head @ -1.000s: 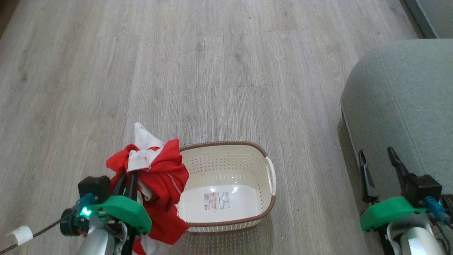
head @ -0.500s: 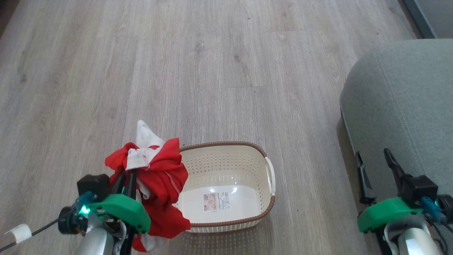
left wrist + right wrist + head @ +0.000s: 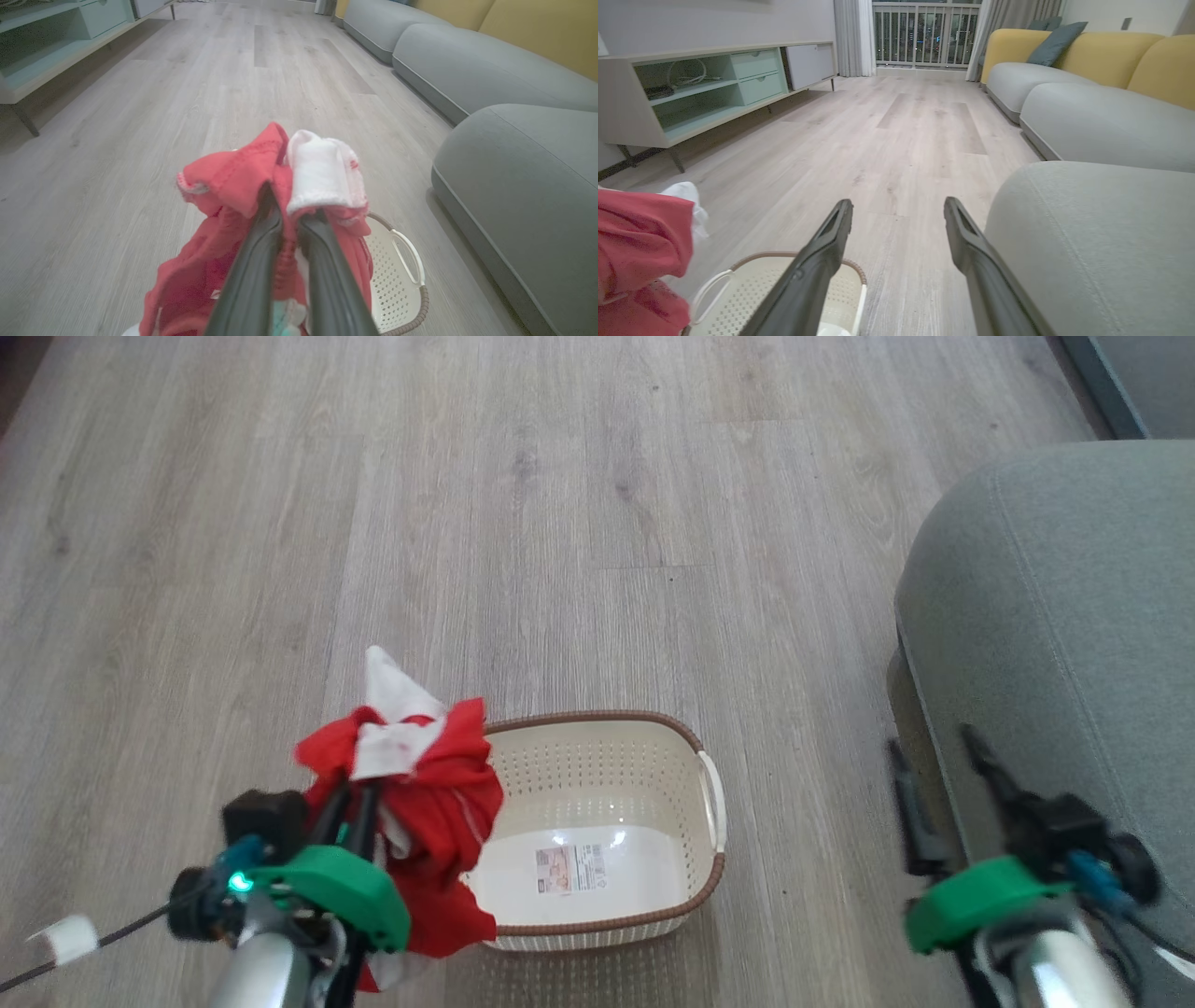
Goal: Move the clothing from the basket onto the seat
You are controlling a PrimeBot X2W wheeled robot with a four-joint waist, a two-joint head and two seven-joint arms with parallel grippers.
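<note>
Left end effector (image 3: 356, 790) grips clothing (image 3: 450, 803) hanging lengthwise downward; white tip up.

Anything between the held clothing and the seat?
Only the open right pincer, hovering by the near edge of the grey-green upholstered seat, might cross the path. The red and white fabric clothing hangs from the left pincer by the cream perforated plastic basket's left end; wood floor lies between basket and seat.

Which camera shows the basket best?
The head view: it looks straight down into the basket, showing its rim, perforated walls and bottom sticker. The left wrist view catches one handle end beyond the clothing; the right wrist view, a rim section at its bottom edge.
</note>
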